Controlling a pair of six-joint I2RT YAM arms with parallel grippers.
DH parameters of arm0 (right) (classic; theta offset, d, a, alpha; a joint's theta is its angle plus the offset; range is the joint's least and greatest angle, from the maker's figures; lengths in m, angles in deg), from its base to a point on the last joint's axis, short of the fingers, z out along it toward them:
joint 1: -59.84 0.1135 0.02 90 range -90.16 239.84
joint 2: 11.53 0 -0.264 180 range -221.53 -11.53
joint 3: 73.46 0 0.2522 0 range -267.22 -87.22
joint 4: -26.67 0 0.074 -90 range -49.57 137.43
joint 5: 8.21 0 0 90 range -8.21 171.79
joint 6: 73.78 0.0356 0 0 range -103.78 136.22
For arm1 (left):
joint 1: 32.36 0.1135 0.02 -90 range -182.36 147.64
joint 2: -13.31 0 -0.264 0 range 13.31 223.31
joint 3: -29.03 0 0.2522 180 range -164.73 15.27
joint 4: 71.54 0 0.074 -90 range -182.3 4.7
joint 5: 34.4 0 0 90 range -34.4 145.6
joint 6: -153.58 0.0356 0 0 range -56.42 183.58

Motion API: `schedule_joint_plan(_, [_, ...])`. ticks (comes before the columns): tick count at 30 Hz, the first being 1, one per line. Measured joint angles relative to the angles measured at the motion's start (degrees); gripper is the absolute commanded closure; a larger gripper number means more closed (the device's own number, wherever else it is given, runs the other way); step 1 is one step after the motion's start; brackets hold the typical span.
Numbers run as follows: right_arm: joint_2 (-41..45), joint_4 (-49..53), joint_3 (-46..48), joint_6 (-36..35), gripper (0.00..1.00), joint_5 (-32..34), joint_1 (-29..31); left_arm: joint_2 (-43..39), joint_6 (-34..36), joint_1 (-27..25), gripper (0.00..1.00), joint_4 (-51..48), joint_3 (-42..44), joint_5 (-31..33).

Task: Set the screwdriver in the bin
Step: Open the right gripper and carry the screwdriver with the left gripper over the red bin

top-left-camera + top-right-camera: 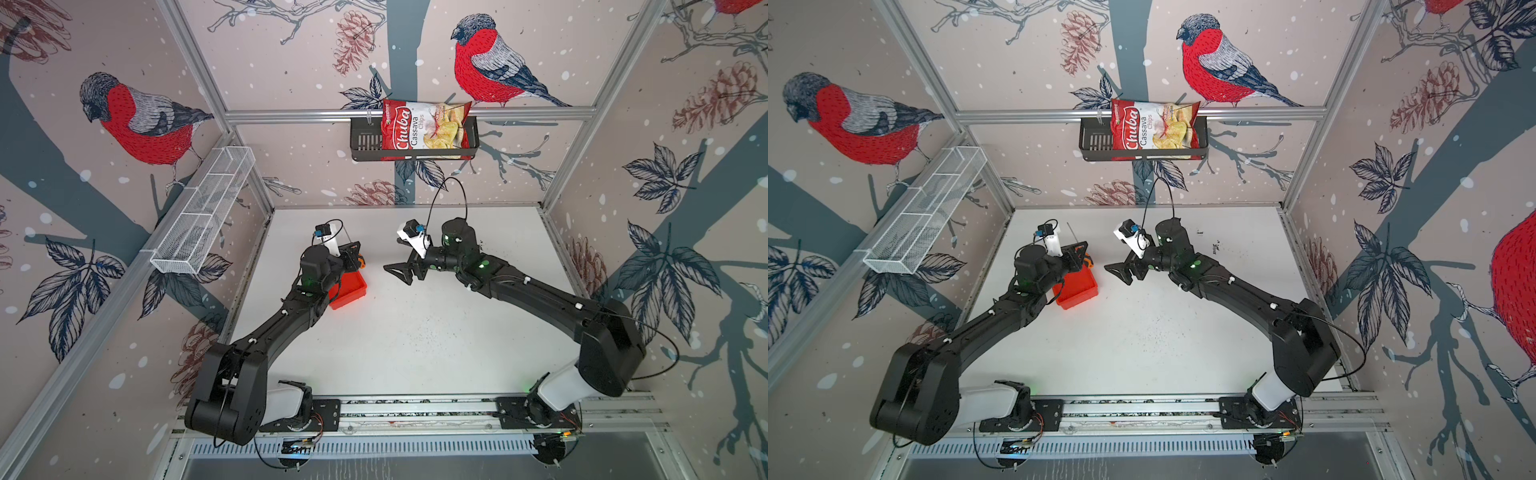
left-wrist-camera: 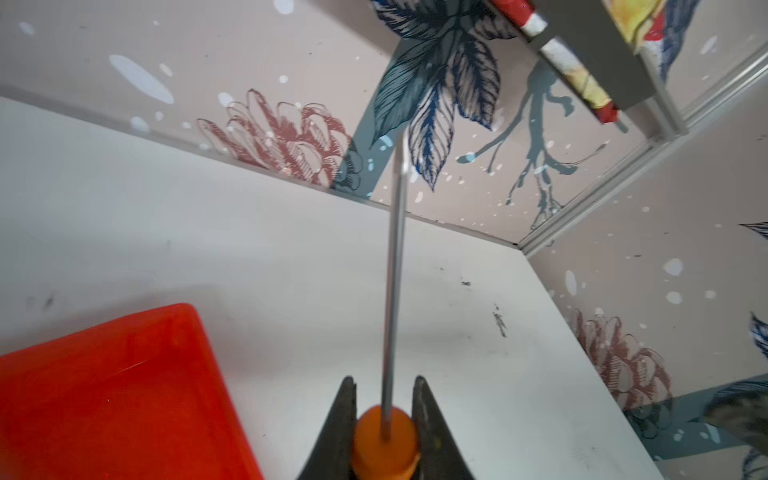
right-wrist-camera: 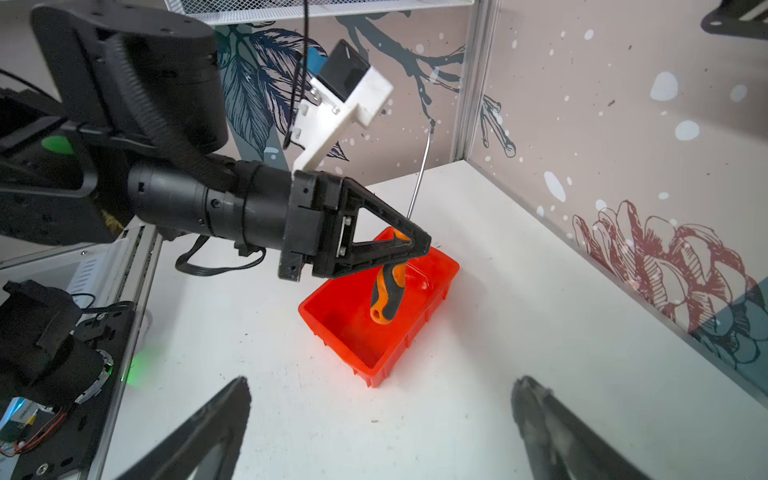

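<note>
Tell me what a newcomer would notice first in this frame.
The orange-and-black screwdriver stands out: the left gripper has its jaws shut on it, handle down over the bright red bin on the left half of the table, shaft pointing up. The right gripper hangs mid-table, jaws wide open and empty. On the back wall, a red chips bag sits in a black basket.

Scuffed white tabletop [image 1: 395, 353], wallpaper [image 1: 266, 62] of red-breasted birds and pine cones, aluminium frame rails [image 1: 291, 115], white wire-mesh basket [image 1: 203, 212] on side wall, black slotted basket [image 1: 365, 143] with chips bag [image 1: 419, 129] on back rail.
</note>
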Motion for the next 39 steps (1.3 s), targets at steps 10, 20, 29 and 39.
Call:
schedule_joint_plan(10, [-2.32,5.20,-4.13,-4.92,0.00,0.96,2.10,3.19,12.94,3.15,1.00,-22.05,-10.03,7.50])
schedule_joint_plan(20, [-3.10,7.56,-5.05,-6.93,0.01,1.27,2.51,16.31,21.70,3.32,1.00,-37.70,-22.60,13.16])
schedule_joint_plan(29, [-2.58,8.02,-3.56,-6.91,0.00,2.62,2.23,24.24,24.70,3.32,1.00,-44.68,-25.77,12.90])
schedule_joint_plan(39, [-2.47,8.00,-3.54,-6.91,0.01,3.17,1.75,29.22,24.74,3.32,1.00,-48.85,-26.45,10.19])
